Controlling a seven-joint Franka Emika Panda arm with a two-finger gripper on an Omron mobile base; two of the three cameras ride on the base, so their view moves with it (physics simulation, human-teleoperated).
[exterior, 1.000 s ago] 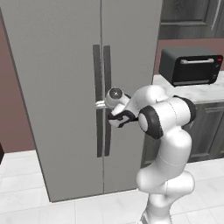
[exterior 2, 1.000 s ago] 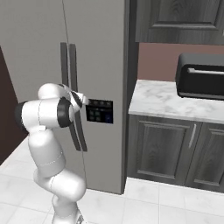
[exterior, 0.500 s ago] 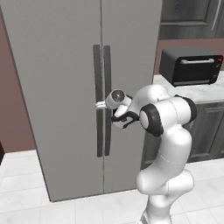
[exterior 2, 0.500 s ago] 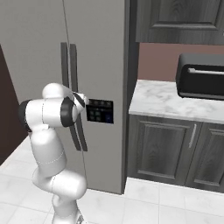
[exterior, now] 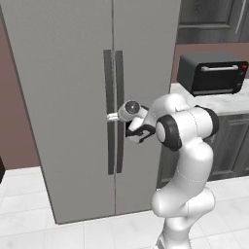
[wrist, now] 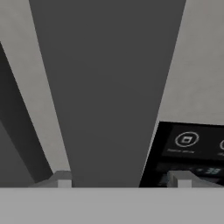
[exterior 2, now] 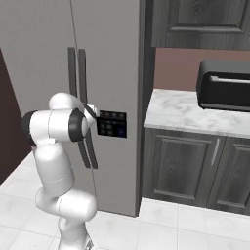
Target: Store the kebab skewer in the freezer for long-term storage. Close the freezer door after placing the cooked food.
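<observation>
A: What's new?
B: Our gripper (wrist: 120, 179) has edged closer; its spread jaws straddle one handle (wrist: 109, 87) of the freezer (exterior: 63, 97).
A: Count?
B: We see two doors, two handles, one toaster oven (exterior: 212, 73).

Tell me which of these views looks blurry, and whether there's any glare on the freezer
Hand view: soft and blurred, the dark handle huge up close, the control panel text unreadable. Left base view: sharp, the freezer evenly lit, no glare, faint shadow beside its handles. Right base view: sharp, flat light, toaster oven crisp.
</observation>
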